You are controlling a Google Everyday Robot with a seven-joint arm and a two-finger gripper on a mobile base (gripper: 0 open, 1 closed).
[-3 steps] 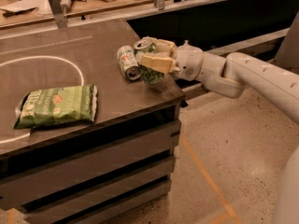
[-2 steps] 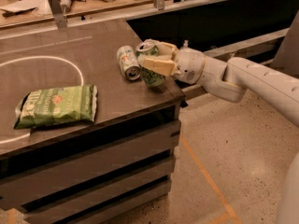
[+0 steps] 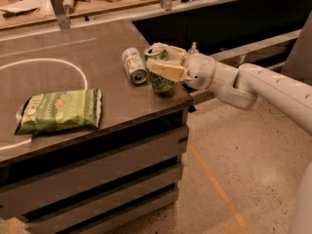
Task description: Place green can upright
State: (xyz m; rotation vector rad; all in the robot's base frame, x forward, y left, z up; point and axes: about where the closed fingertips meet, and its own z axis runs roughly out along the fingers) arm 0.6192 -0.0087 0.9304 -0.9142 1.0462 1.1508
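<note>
My gripper (image 3: 152, 57) sits at the right edge of the table, its two cream, blocky plastic fingers (image 3: 168, 71) opening around the green can (image 3: 162, 84). The can is a small, smooth metal cylinder with a green body and a silver top rim. It stands nearly upright, leaning a little to the left, with its base low over the tabletop near the front right corner; I cannot tell whether it touches the surface. Behind the gripper, a rounded white wrist and a thick, glossy white arm (image 3: 258, 84) stretch off to the right.

Just left of the green can, a paler silver can (image 3: 134, 65) lies on its side, its open end towards me. Further left, well apart, a flat, crinkled green chip bag (image 3: 61, 110) lies on the table (image 3: 102, 43). The tabletop is dark brown and matte, marked with a thin white circle (image 3: 46, 61), and dark horizontal slats run below it. The floor (image 3: 243, 160) is pale, speckled concrete crossed by an orange line (image 3: 214, 184). A cluttered wooden bench (image 3: 97, 6) runs along the back
</note>
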